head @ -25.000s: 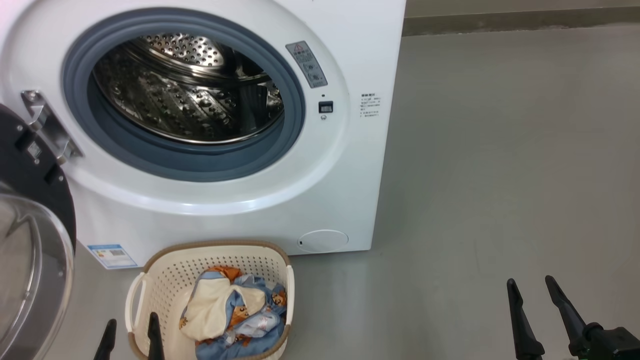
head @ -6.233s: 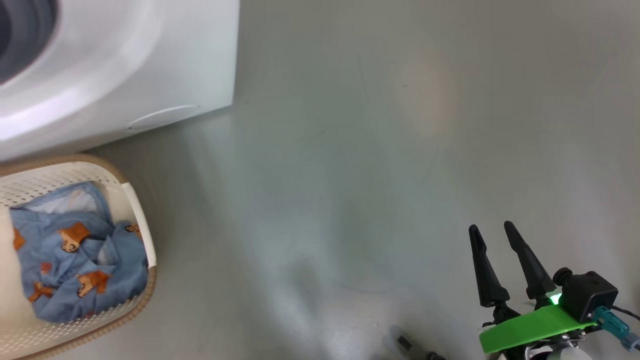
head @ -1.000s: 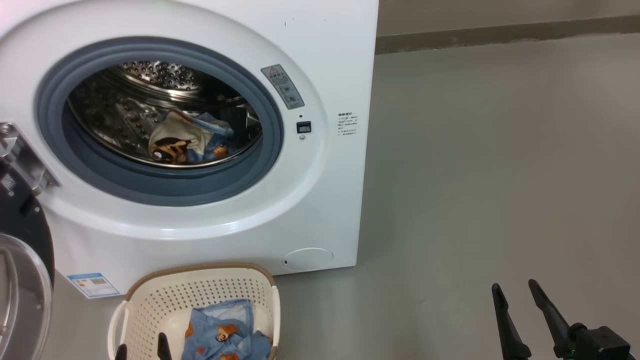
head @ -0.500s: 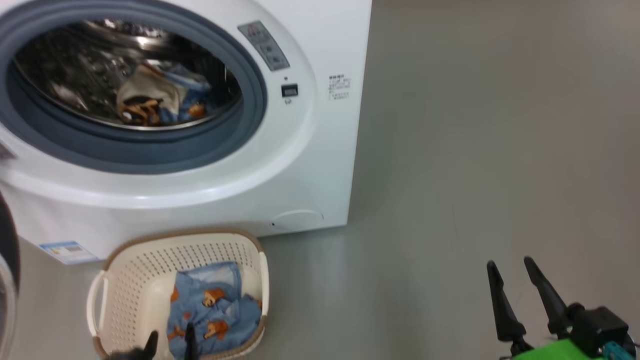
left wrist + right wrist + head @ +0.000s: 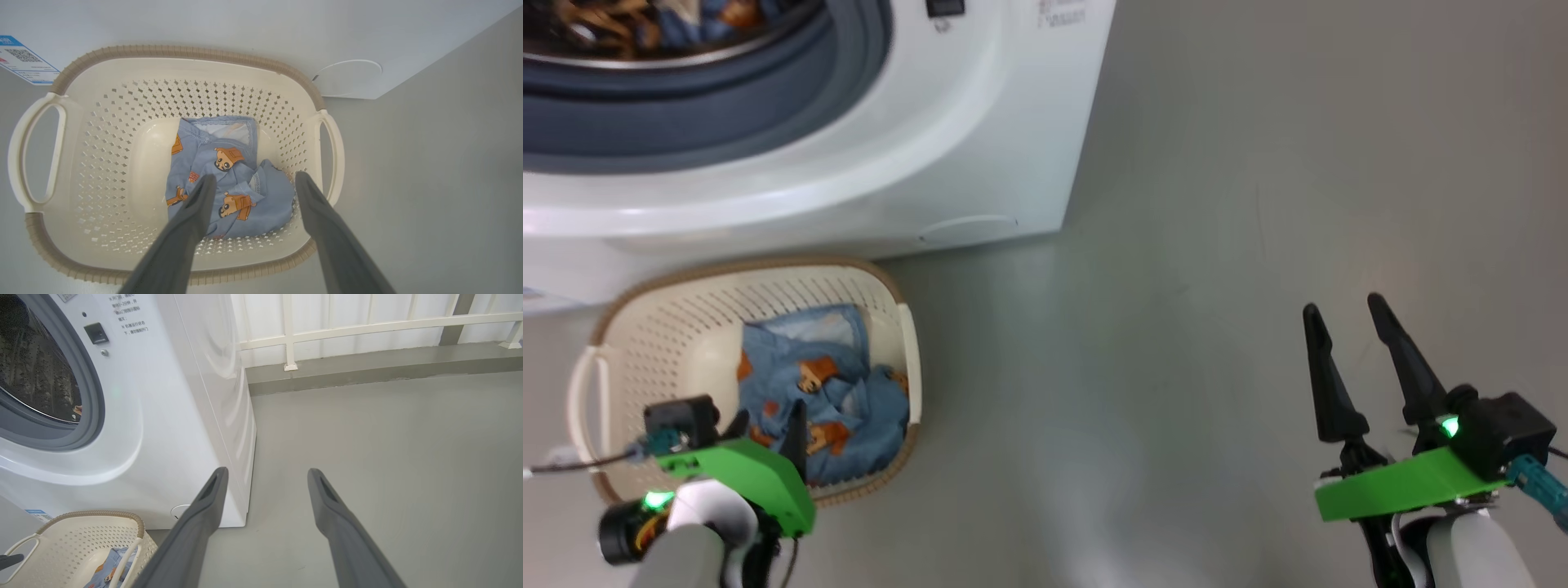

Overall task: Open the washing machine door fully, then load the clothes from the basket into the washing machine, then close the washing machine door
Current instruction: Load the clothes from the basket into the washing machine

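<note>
Hovering our left jaws wide over the clothes (image 5: 253, 200) in the basket (image 5: 184, 51), we judge them set to pinch fabric, while our right jaws hang open, empty.

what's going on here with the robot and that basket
A robot is loading laundry. Its left gripper, open, hangs over the basket, right above a blue bear-print garment lying in it. Some clothes already lie inside the washing machine behind. The right gripper is open and idle over the floor.
</note>
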